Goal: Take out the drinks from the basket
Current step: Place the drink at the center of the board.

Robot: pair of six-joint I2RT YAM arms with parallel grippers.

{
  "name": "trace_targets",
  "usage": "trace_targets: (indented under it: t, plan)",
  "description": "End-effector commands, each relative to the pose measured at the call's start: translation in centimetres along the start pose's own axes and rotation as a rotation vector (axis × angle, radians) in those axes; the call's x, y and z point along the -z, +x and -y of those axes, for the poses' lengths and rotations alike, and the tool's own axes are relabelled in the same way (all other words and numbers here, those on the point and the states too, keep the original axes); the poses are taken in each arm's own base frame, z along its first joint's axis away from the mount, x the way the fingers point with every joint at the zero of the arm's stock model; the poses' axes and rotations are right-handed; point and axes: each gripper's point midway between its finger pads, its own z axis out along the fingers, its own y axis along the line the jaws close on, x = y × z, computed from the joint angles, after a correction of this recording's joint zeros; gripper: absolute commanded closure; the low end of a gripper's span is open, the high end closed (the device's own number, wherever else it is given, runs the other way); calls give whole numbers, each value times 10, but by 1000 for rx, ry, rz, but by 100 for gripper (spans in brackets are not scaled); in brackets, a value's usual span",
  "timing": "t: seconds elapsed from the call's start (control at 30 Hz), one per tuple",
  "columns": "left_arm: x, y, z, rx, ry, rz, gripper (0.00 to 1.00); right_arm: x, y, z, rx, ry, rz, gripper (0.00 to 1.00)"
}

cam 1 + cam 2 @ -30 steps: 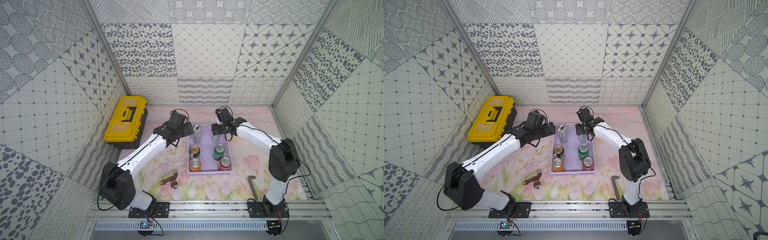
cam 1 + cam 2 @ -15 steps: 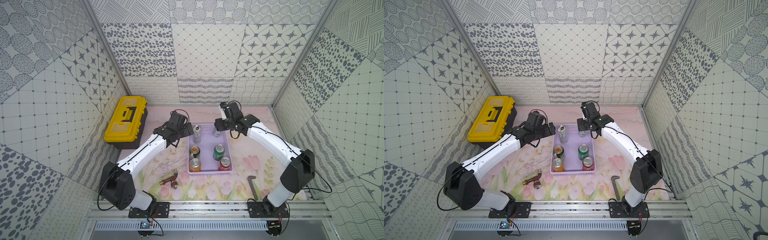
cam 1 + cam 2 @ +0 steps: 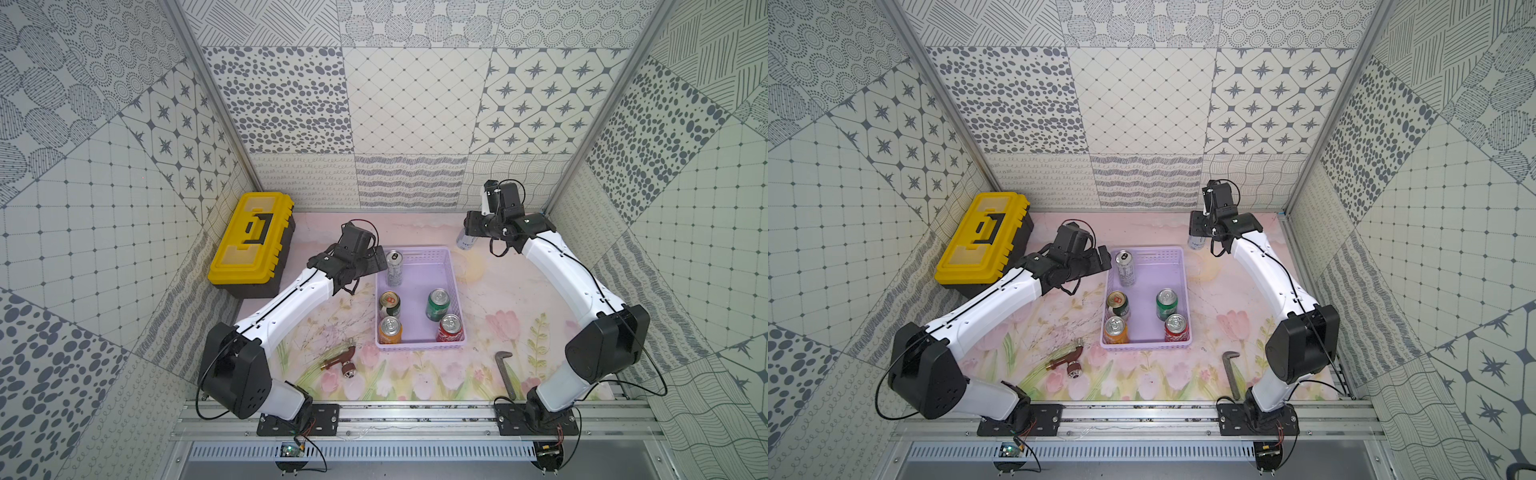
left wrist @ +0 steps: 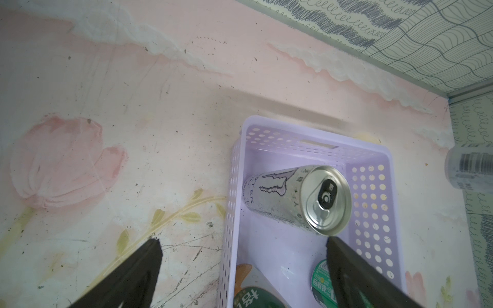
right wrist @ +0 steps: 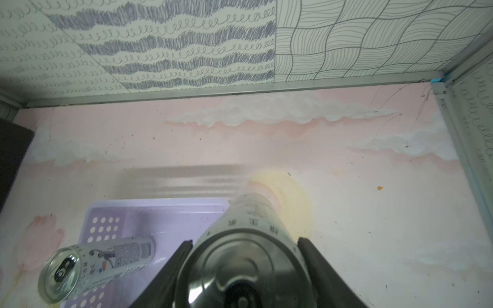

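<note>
The right claw is clamped on a slim white-silver can, gripping it from both sides near the top. It holds the can tilted outside the basket, just past the far right corner, over the pink counter. Whether its base touches the counter I cannot tell. The left claw stands wide with nothing in it, just beside the second slim can, upright in the basket's far left corner. Four more stand inside — the dark green-and-white can and green can mid-basket, the orange can and red can against the near wall.
</note>
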Motion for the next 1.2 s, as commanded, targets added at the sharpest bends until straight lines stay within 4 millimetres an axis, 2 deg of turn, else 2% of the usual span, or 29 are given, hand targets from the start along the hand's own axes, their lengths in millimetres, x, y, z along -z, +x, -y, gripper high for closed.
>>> trace_targets:
  t: [0.0,0.07,0.23,0.43,0.73,1.1,1.17]
  plan:
    - [-3,0,-2,8,-1,-3,0,-17,-28,3,-52,-8,71,60]
    - [-2,0,-2,8,-1,-2,0,-37,-25,6,-35,14,47,60]
    - [-2,-1,-1,4,2,0,0,-78,-16,-1,-12,10,-7,61]
    - [-1,-1,-1,3,2,-1,0,-109,-7,-1,-19,26,-59,61]
    - [-3,2,0,-1,11,-12,0,-123,1,3,-16,58,-94,61]
    - [-5,3,3,-9,20,-24,0,-137,18,8,-2,93,-153,54]
    - [-6,3,3,-11,21,-27,0,-136,18,8,-3,94,-153,48]
